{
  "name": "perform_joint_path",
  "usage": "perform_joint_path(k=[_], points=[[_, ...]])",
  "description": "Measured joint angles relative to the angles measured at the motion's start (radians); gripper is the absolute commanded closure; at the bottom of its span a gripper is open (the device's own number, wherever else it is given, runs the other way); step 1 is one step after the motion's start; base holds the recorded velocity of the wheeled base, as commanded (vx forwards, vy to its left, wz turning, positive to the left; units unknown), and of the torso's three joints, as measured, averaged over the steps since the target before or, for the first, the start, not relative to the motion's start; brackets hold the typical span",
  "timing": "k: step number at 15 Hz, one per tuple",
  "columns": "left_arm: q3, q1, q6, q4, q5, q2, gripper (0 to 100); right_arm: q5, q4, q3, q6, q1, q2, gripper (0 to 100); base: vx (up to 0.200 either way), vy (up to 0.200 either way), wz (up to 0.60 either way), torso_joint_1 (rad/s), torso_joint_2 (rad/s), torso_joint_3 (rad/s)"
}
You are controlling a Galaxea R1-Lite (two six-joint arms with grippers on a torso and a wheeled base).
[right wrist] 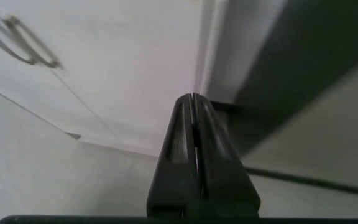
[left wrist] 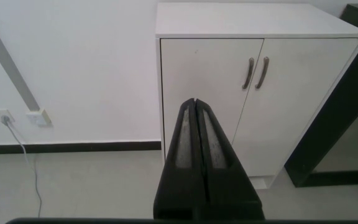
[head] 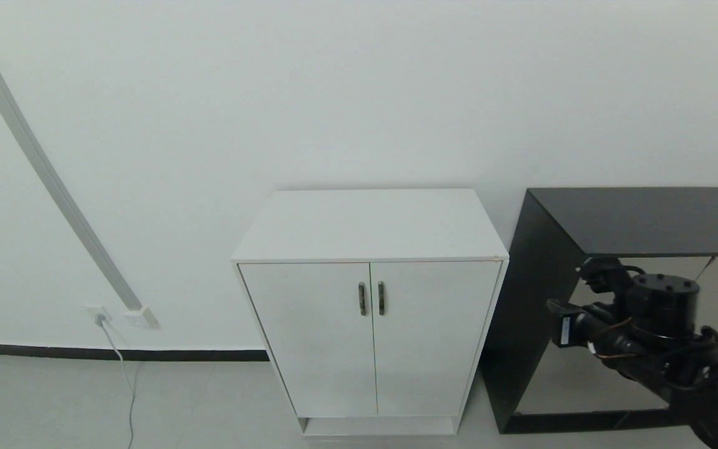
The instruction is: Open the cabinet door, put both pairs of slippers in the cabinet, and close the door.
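The cabinet (head: 371,224) stands on the floor (head: 53,399) against the wall, a little toward 6 o'clock from the middle of the head view. It has two doors, the left door (head: 309,337) and the right door (head: 427,337), and both are shut. Two handles (head: 362,299) stand upright side by side where the doors meet.

Left gripper (left wrist: 194,102) – jaws clenched tight together with nothing between them. It points at the cabinet front from well apart.

Right gripper (right wrist: 193,98) – jaws also pressed together and empty. It points toward the cabinet's right edge, where white meets black. The right arm (head: 646,330) sits at 4 o'clock in the head view, in front of the black cabinet.

One black cabinet (head: 646,218) stands at 3 o'clock from the cabinet, just beside it.

At 9 o'clock from the cabinet, two plates (head: 98,312) sit low on the wall. One cable (head: 123,374) is plugged into the left one and drops to the floor. One conduit (head: 41,162) slants down from 10 o'clock to the right plate. A dark skirting (head: 116,354) runs along the wall's foot.
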Motion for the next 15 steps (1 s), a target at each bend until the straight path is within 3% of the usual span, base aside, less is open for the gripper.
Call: perform_joint_path(k=[4, 9, 12, 15], points=[[0.000, 0.000, 0.000, 0.000, 0.000, 0.000, 100, 0.001, -0.004, 0.215, -0.006, -0.129, -0.209, 100, 0.000, 0.000, 0.00, 0.000, 0.00, 0.000], [0.000, 0.000, -0.001, 0.000, 0.000, 0.000, 100, 0.008, 0.013, 0.382, -0.024, -0.243, -0.433, 100, 0.000, 0.000, 0.00, 0.000, 0.00, 0.000], [0.000, 0.000, -0.001, 0.000, 0.000, 0.000, 100, 0.010, 0.121, 0.407, -0.025, -0.260, -0.565, 100, 0.000, 0.000, 0.00, 0.000, 0.00, 0.000], [0.000, 0.000, -0.001, 0.000, 0.001, 0.000, 100, 0.018, 0.316, 0.411, -0.026, -0.265, -0.730, 100, 0.000, 0.000, 0.00, 0.000, 0.00, 0.000]])
